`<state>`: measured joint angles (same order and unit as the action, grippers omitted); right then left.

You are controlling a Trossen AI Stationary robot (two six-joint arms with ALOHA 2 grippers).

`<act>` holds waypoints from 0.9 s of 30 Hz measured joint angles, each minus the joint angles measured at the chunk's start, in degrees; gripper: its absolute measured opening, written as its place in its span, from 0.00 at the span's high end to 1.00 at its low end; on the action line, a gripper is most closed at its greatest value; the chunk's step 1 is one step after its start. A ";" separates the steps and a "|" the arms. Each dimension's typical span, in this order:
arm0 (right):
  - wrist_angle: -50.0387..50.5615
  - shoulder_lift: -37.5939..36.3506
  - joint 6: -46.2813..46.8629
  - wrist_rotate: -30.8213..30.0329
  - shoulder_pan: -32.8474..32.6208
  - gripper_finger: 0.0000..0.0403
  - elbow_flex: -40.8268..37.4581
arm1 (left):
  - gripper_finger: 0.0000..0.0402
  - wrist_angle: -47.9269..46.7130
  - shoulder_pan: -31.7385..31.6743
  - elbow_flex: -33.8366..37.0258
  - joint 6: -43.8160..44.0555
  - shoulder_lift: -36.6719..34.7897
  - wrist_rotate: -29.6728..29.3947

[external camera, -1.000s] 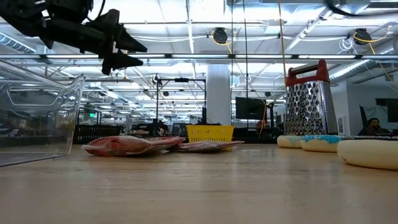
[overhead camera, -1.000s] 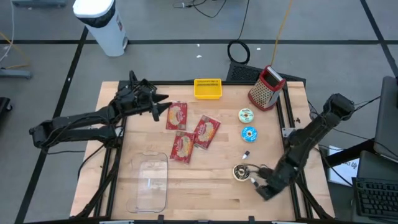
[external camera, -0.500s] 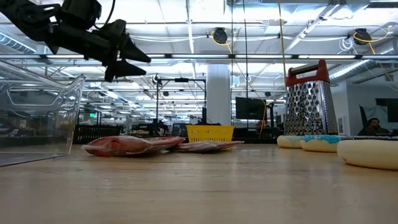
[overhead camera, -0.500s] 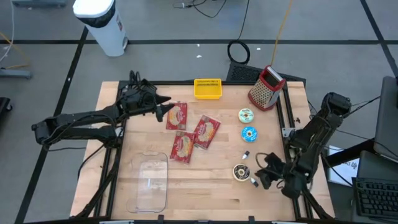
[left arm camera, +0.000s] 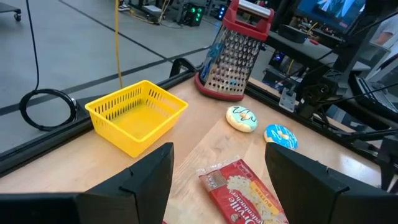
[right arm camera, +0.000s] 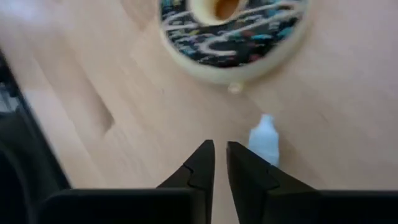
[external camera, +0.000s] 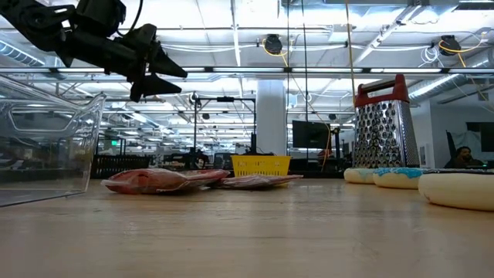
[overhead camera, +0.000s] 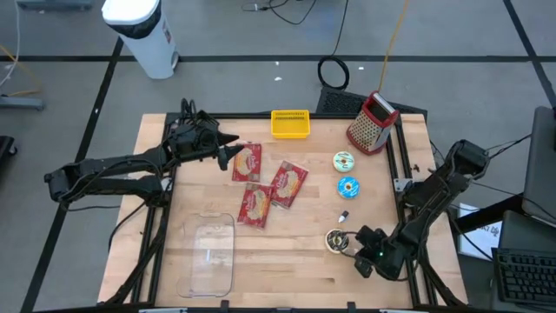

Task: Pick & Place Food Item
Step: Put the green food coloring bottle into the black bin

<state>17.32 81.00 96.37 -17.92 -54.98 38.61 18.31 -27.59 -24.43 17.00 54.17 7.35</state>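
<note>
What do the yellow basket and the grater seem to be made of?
Yellow basket: likely plastic, with an even matte colour and moulded slotted walls. Grater: likely steel, with a shiny perforated grey body, plus a red handle and base rim, probably plastic.

Only one printed name can be read with any certainty. The red snack packet [left arm camera: 244, 194] in the left wrist view carries a line of white lettering along its length, which reads Orville Redenbacher's. The other packets [overhead camera: 258, 205] on the table [overhead camera: 295, 269] show only illegible marks.
</note>
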 joint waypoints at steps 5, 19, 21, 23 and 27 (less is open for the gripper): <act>0.46 -2.08 -1.45 -11.83 0.04 0.95 0.02 | 0.36 0.00 0.00 0.00 0.04 0.00 -0.02; -2.42 -4.57 -38.18 -40.63 11.81 0.90 0.00 | 0.36 -0.02 0.00 0.02 -0.11 0.00 -0.04; -2.80 -6.16 -45.42 -36.14 15.10 0.87 1.02 | 0.36 -0.02 0.00 0.03 -0.18 0.00 -0.04; -2.64 -7.24 -52.68 -31.42 17.84 0.84 3.97 | 0.36 -0.02 0.00 0.04 -0.18 0.00 -0.02; 0.10 -6.87 -64.91 -20.84 20.78 0.75 13.90 | 0.36 -0.04 0.00 0.04 -0.16 0.00 -0.02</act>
<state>17.43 74.13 31.46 -38.75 -34.20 52.51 18.26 -27.59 -24.38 16.84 54.17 7.33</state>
